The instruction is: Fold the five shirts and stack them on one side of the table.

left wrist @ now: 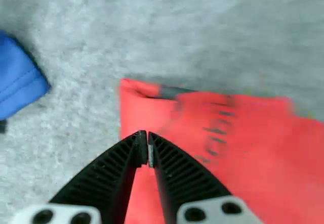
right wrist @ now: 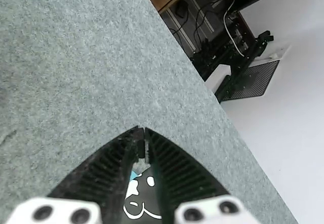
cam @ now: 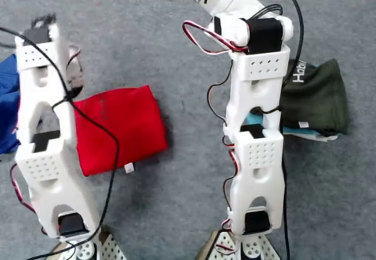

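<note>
A folded red shirt (cam: 117, 128) lies on the grey table (cam: 176, 201) beside the left arm (cam: 44, 154). My left gripper (left wrist: 147, 144) is shut and hangs over the red shirt (left wrist: 238, 153) near one of its corners. A blue shirt (cam: 7, 101) lies at the table's left edge, and its corner (left wrist: 17, 82) shows in the left wrist view. At the right, a dark green shirt (cam: 314, 95) rests on a teal and white shirt (cam: 294, 132). My right gripper (right wrist: 143, 139) is shut over bare table near the far edge.
The right arm (cam: 258, 125) stands between the red shirt and the green pile. Cables (cam: 106, 172) trail along both arms. Beyond the table's far edge (right wrist: 202, 82) are furniture and wires on a pale floor (right wrist: 283, 107).
</note>
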